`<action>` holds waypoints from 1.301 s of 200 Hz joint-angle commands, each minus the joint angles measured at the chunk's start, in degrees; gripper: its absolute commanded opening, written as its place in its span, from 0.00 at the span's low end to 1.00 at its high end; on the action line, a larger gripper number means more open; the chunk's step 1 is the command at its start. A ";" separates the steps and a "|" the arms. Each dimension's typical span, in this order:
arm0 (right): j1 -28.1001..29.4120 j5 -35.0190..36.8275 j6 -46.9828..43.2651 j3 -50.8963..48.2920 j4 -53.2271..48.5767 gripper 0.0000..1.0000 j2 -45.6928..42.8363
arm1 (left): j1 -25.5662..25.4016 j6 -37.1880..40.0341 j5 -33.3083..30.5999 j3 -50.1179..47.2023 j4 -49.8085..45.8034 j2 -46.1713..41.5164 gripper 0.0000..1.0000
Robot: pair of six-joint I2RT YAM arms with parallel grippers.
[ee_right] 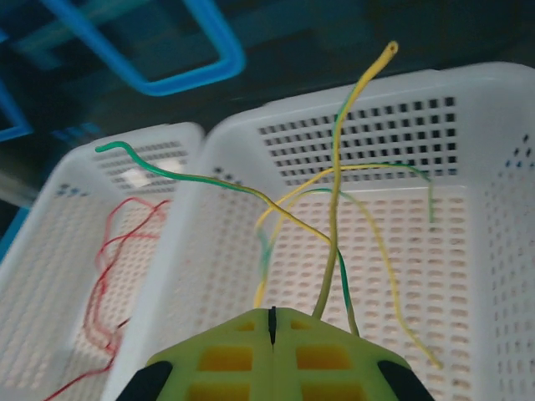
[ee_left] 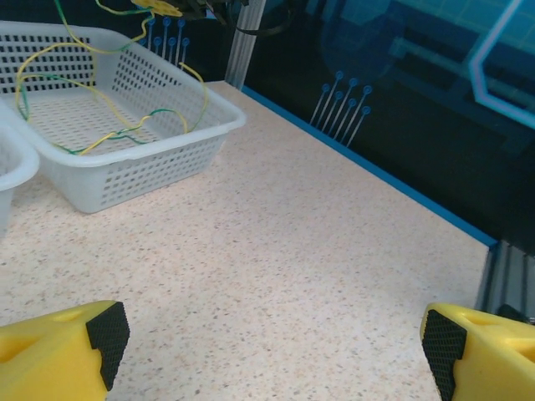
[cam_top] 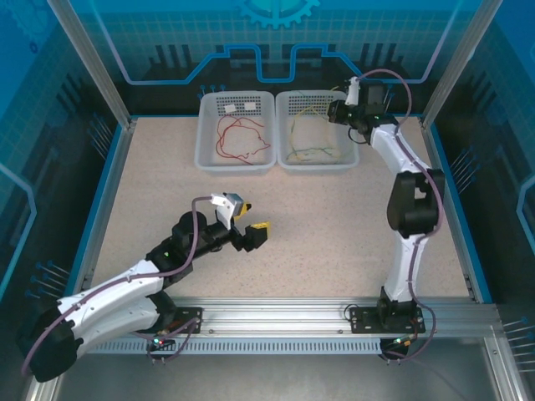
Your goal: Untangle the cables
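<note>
Looked light, limp, slippery: the yellow-green cables (ee_right: pixel 336 209) sprouted from the right gripper (ee_right: pixel 272 316), which was pinched shut on them above their basket (ee_right: pixel 501 251). Best hold is probably near a free end. The left gripper (ee_left: pixel 274 341) stood spread and empty over the bench (ee_left: pixel 292 234).

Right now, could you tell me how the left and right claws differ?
The left claw is open and empty; the right claw is shut on yellow-green cables. The left claw hangs over the table; the right claw hangs above a white basket. Both have yellow fingers.
</note>
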 commanded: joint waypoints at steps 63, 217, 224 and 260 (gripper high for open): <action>1.14 3.30 1.73 8.78 -12.33 0.11 9.26 | -0.35 2.06 -8.45 0.71 2.32 3.73 0.92; 12.10 21.56 -10.13 -47.15 13.52 1.00 -43.71 | 11.36 5.81 -45.12 -5.13 7.37 3.27 0.99; 11.03 19.97 -9.68 -46.01 11.46 0.99 -42.67 | 12.48 4.47 -44.51 -5.01 6.68 3.44 0.99; 9.35 13.08 -12.39 -39.35 10.58 0.90 -34.82 | 13.95 2.60 -39.06 -3.75 8.45 7.13 0.99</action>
